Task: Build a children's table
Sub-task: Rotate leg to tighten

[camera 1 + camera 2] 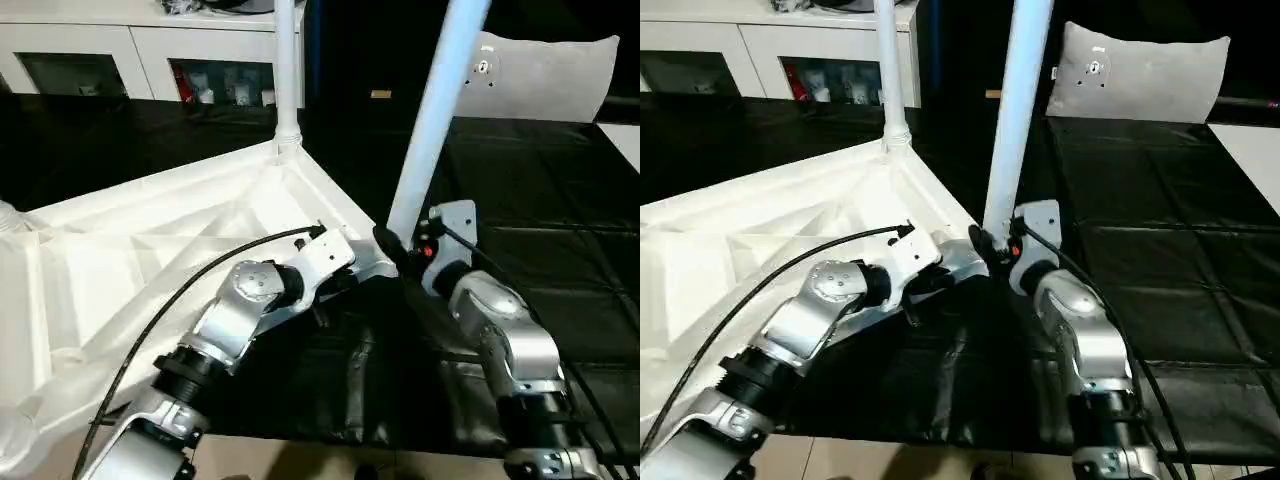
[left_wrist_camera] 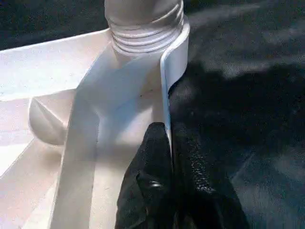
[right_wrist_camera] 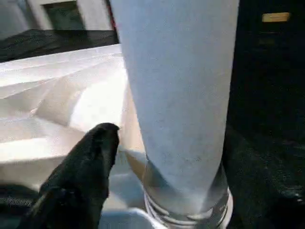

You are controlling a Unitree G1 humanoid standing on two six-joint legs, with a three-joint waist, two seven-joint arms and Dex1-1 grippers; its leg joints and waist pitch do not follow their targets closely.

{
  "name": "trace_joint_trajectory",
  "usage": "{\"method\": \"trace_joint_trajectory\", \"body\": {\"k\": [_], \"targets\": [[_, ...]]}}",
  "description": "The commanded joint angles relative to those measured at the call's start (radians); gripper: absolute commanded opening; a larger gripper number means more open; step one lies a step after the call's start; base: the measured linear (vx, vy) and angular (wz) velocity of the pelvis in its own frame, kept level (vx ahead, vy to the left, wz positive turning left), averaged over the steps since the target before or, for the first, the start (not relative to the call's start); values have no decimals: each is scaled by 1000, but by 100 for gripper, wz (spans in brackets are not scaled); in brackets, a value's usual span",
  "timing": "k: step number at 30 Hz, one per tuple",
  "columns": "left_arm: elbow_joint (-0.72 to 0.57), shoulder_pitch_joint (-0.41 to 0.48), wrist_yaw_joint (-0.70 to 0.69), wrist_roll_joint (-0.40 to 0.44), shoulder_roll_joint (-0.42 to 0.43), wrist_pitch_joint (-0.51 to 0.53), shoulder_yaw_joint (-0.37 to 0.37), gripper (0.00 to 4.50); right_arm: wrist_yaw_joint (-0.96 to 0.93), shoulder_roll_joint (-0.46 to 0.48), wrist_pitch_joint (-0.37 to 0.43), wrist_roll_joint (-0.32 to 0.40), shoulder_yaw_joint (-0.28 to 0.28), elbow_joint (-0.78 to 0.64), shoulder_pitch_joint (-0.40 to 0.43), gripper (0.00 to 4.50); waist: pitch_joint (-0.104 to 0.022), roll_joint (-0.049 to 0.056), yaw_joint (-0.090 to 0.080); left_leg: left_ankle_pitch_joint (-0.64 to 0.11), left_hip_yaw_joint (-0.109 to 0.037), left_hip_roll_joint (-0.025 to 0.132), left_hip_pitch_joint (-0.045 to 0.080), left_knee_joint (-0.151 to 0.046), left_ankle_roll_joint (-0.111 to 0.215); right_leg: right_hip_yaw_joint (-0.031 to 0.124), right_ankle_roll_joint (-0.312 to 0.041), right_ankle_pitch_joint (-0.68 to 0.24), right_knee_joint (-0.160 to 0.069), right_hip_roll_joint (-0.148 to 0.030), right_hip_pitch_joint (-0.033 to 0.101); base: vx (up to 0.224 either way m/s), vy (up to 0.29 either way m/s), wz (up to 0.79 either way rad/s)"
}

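Item: long tapered white tubular leg [image 1: 432,120], upright in the near corner socket of my overturned white ribbed plastic tabletop [image 1: 150,250], axis near-vertical, directly ahead of my right hand [image 1: 400,250], fingers parted around its base; left hand [image 2: 167,186] pinching tabletop rim.

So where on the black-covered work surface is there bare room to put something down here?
The black-covered work surface lies bare to the right of the white plastic table top, up to the grey cushion. It is also bare beyond the far white tubular leg. The near corner is crowded: the near leg, the right gripper and the left gripper meet there.
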Motion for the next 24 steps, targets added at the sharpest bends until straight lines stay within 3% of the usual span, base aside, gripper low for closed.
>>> {"method": "trace_joint_trajectory", "body": {"k": [1,5,7,10,13,16,22,23,24], "targets": [[-25,0,-45,-3,28,-40,-19,0,71,-32,-28,28,8,-24,7,386,-63,-2,4,-69,17,18,-21,-61,104,55,-136,-286,-72,-63,80,0,0,0],[-17,12,-119,-21,72,-96,-24,0,203,-127,-48,55,-12,-23,8,422,-63,-4,7,-74,17,19,-22,-59,107,57,-141,-272,-68,-62,82,0,0,0],[-20,23,-195,-35,111,-145,-41,0,325,-201,-57,65,8,-29,16,445,-65,-3,10,-66,17,17,-24,-56,122,56,-151,-252,-66,-63,85,0,0,0],[-17,29,-248,-39,144,-187,-58,0,412,-253,-54,82,26,-35,24,445,-64,-3,13,-48,18,20,-23,-56,133,57,-163,-224,-62,-62,82,0,0,0],[-10,29,-332,-55,189,-246,-74,0,532,-318,-21,120,51,-49,34,445,-63,-3,19,-69,17,21,-20,-57,143,55,-152,-276,-68,-63,81,0,0,0],[-5,28,-431,-77,234,-293,-88,0,625,-371,-33,119,92,-48,35,445,-61,-2,27,-74,18,23,-17,-59,126,55,-147,-311,-71,-63,76,0,0,0],[4,18,-536,-100,276,-335,-104,0,726,-400,-37,138,120,-43,34,430,-63,-4,34,-76,18,27,-18,-60,119,57,-171,-272,-62,-66,80,0,0,0],[5,14,-556,-105,282,-336,-108,0,740,-406,-30,142,126,-42,32,430,-63,-13,33,-72,19,27,-18,-60,120,57,-170,-270,-62,-64,80,0,0,0],[7,9,-571,-106,287,-340,-113,0,753,-411,-25,141,135,-42,32,419,-63,-8,36,-65,18,28,-18,-60,120,57,-173,-266,-59,-65,80,0,0,0]]}}
